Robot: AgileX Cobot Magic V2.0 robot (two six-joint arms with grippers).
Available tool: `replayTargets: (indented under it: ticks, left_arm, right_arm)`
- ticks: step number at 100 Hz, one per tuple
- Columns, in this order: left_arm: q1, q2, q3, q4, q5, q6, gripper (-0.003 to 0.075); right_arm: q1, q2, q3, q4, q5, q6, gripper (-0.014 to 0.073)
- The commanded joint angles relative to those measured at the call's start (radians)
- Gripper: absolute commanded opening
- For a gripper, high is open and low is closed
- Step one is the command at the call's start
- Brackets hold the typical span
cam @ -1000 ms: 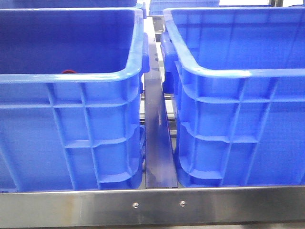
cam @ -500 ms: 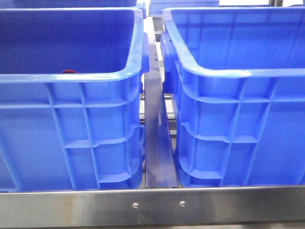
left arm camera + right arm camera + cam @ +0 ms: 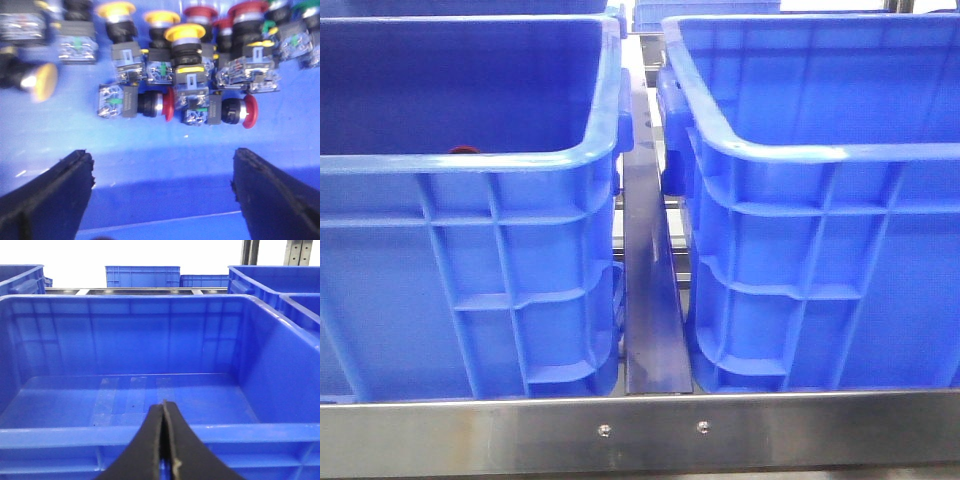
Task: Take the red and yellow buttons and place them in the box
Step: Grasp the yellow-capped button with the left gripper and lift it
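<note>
In the left wrist view several push buttons lie on a blue crate floor [image 3: 150, 145]. A red button [image 3: 168, 104] and another red one [image 3: 248, 111] lie on their sides nearest my left gripper [image 3: 162, 162]. Yellow buttons [image 3: 184, 33] stand behind them. My left gripper is open wide and empty, short of the buttons. In the front view a red cap [image 3: 464, 151] peeks over the left crate's rim [image 3: 470, 162]. My right gripper [image 3: 164, 410] is shut and empty, in front of the near rim of an empty blue box [image 3: 165, 435]. Neither gripper shows in the front view.
Two big blue crates, left [image 3: 470, 260] and right [image 3: 820, 250], fill the front view with a narrow metal gap [image 3: 655, 300] between them. A steel rail [image 3: 640, 430] runs along the front. More blue crates [image 3: 142, 276] stand behind in the right wrist view. Green-capped parts [image 3: 270, 27] lie among the buttons.
</note>
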Motion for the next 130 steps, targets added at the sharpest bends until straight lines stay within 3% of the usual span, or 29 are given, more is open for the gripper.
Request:
replayTargets:
  ticks: [1, 51, 94, 105, 130]
  left_arm:
    - [-0.026, 0.038, -0.074, -0.025, -0.011, 0.000, 0.0544]
    - [-0.078, 0.354, -0.273, -0.045, 0.047, -0.002, 0.0544]
    - [-0.078, 0.466, -0.297, -0.045, 0.034, -0.002, 0.0536]
    - [-0.078, 0.466, -0.297, -0.045, 0.034, -0.002, 0.0438]
    - [-0.079, 0.466, -0.297, -0.049, 0.013, 0.000, 0.0058]
  right_arm:
    - [-0.005, -0.020, 0.005, -0.015, -0.076, -0.003, -0.0069]
    - [-0.005, -0.020, 0.005, -0.015, -0.076, -0.003, -0.0069]
    - [-0.005, -0.020, 0.005, -0.015, -0.076, -0.003, -0.0069]
    - [-0.005, -0.020, 0.005, -0.015, -0.076, -0.003, -0.0069]
    - [-0.005, -0.020, 0.005, -0.015, -0.076, -0.003, -0.0069]
